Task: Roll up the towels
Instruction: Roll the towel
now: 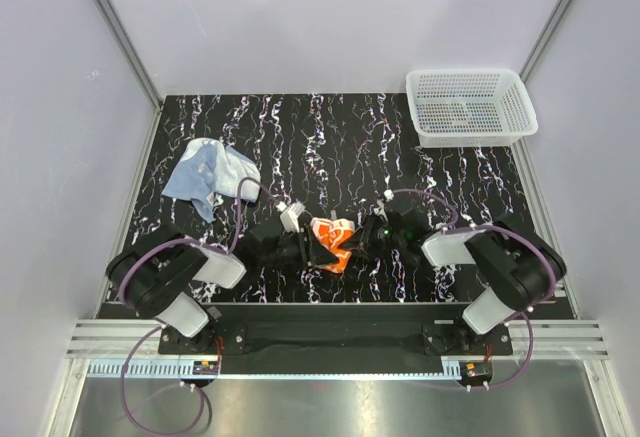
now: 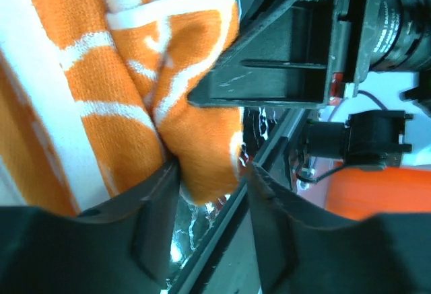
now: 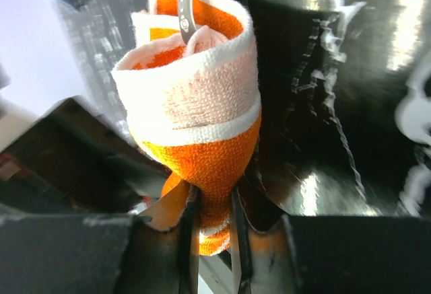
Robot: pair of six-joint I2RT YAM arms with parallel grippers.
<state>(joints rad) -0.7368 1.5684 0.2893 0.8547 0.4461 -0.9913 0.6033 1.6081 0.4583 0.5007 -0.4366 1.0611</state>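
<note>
orange towel (image 1: 333, 240): held off the table (image 1: 330, 147) at centre-near, between the two grippers; seen from the right wrist as a loose roll, a white band wrapped round an orange core.
right gripper (image 3: 212, 203): pressed together on the roll's lower end; orange cloth is squeezed thin between the fingers.
left gripper (image 2: 212, 179): fingers spread; the towel's folded end hangs into the gap and touches one finger, with a sliver of table visible beside the other. No firm pinch is judged.
roll quality: layers are uneven and the far end flares; tightening is judged to be needed before it counts as finished.
blue towel (image 1: 208, 172): lying crumpled and unrolled at the left-rear of the table, well apart from both arms.
basket (image 1: 428, 137): at the right-rear corner; contents cannot be made out, and no rolled towel is recognised in it.
progress: first towel is judged mostly rolled but not set down; second towel is untouched.
left to do: orange roll to be finished and placed, then blue towel to be flattened and rolled.
</note>
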